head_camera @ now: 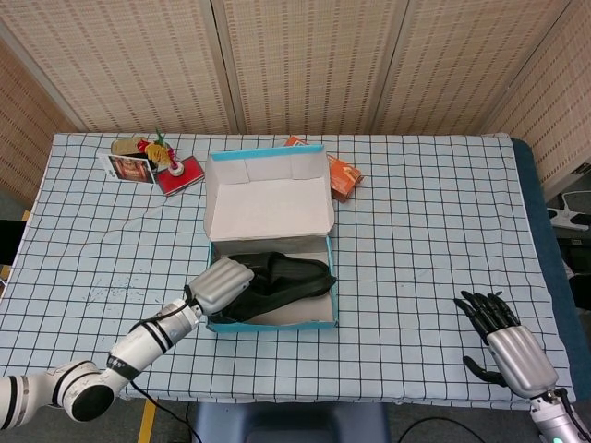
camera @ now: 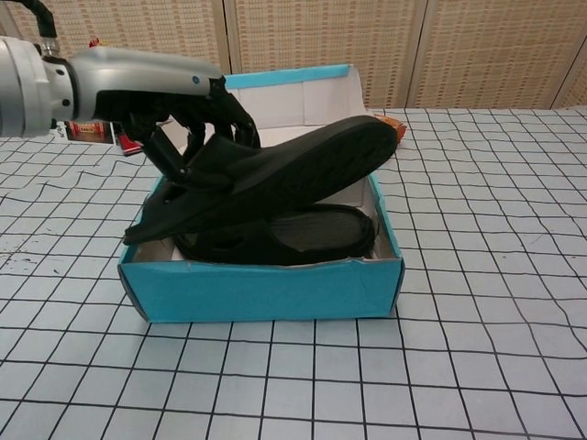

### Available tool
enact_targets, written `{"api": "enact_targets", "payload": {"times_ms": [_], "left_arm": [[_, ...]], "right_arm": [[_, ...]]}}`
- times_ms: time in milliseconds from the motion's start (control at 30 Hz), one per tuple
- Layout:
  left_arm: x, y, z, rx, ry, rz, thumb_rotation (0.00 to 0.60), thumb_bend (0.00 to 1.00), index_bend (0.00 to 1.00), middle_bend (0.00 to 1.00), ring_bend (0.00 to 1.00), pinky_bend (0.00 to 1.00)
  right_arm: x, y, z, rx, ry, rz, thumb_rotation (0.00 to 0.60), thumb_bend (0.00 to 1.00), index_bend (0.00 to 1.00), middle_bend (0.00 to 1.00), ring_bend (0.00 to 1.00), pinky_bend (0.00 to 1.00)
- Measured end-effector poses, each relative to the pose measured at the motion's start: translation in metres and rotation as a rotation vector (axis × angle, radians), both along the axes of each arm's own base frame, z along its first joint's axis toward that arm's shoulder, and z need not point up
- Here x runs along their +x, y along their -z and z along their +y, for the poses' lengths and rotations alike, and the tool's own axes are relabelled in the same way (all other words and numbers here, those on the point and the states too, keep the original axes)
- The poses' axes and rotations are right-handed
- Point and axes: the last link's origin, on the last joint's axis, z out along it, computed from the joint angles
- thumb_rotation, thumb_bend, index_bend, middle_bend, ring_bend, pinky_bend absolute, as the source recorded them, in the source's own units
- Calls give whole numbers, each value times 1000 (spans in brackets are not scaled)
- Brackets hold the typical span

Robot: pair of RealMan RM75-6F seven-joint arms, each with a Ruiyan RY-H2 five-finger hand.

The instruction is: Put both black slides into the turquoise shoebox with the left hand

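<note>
My left hand (camera: 174,96) (head_camera: 220,285) grips a black slide (camera: 275,179) (head_camera: 282,282) by its strap and holds it tilted, heel up to the right, over the turquoise shoebox (camera: 266,289) (head_camera: 272,324). Its toe dips to the box's left wall. The other black slide (camera: 316,234) lies flat inside the box, under the held one. My right hand (head_camera: 508,337) is held open above the table at the near right, far from the box.
The box's white lid (head_camera: 268,196) stands open behind it. An orange packet (head_camera: 343,177) lies just right of the lid. Small colourful items (head_camera: 148,161) sit at the far left of the checked tablecloth (head_camera: 434,212).
</note>
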Motion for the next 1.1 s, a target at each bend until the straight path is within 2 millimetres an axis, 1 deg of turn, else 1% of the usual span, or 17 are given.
{"api": "enact_targets", "payload": {"times_ms": [100, 233, 433, 633, 900, 1100], "left_arm": [[3, 9, 2, -52, -4, 22, 600, 628, 605, 695, 747, 568], [1, 23, 7, -103, -22, 52, 600, 627, 602, 695, 747, 568], [-4, 37, 15, -117, -31, 97, 600, 627, 605, 695, 747, 568], [-12, 46, 20, -120, -50, 136, 600, 625, 607, 697, 747, 568], [-20, 57, 20, -180, -61, 193, 600, 626, 611, 701, 749, 568], [-25, 68, 19, -200, -60, 217, 600, 627, 611, 702, 749, 569]], "right_arm": [[0, -1, 0, -1, 0, -1, 600, 181, 0, 0, 0, 0], [0, 0, 0, 1, -1, -3, 600, 181, 0, 0, 0, 0], [-1, -3, 1, -8, 2, -6, 600, 181, 0, 0, 0, 0], [-1, -2, 0, -2, 5, -1, 600, 181, 0, 0, 0, 0], [-1, -2, 0, -3, 6, 0, 600, 180, 0, 0, 0, 0], [-1, -2, 0, -5, 6, 1, 600, 181, 0, 0, 0, 0]]}}
